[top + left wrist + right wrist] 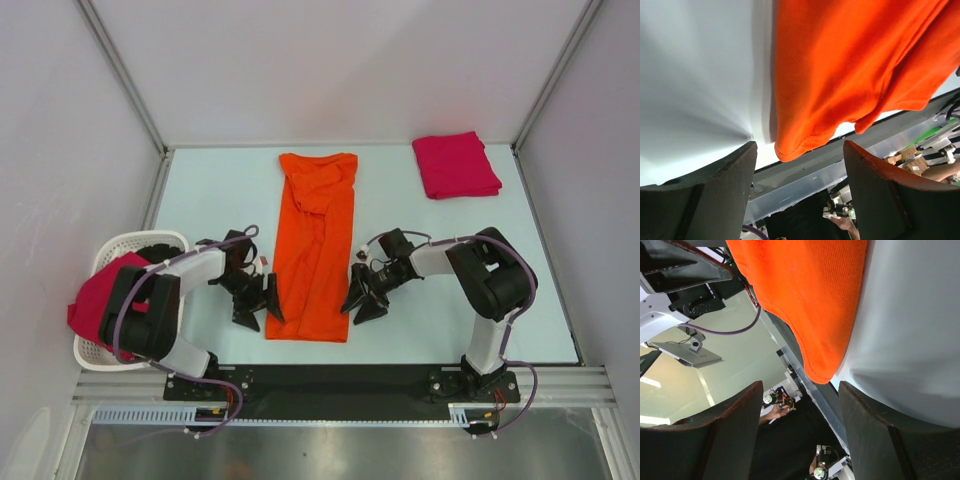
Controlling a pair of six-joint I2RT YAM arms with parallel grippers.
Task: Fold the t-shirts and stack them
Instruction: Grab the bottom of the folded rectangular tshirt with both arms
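Orange t-shirt (pixel 314 250) lies centred on the table (pixel 220 190); folded crimson t-shirt (pixel 455 165) back right.

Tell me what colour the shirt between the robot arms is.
The t-shirt is bright orange; the top view shows it best.

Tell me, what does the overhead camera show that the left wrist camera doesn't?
Only overhead: the folded pink shirt at the far right and the white basket with another pink shirt draped over it. Only left wrist: a close-up of a hem corner seen between the open fingers of the left gripper. Both: the orange shirt on the table.
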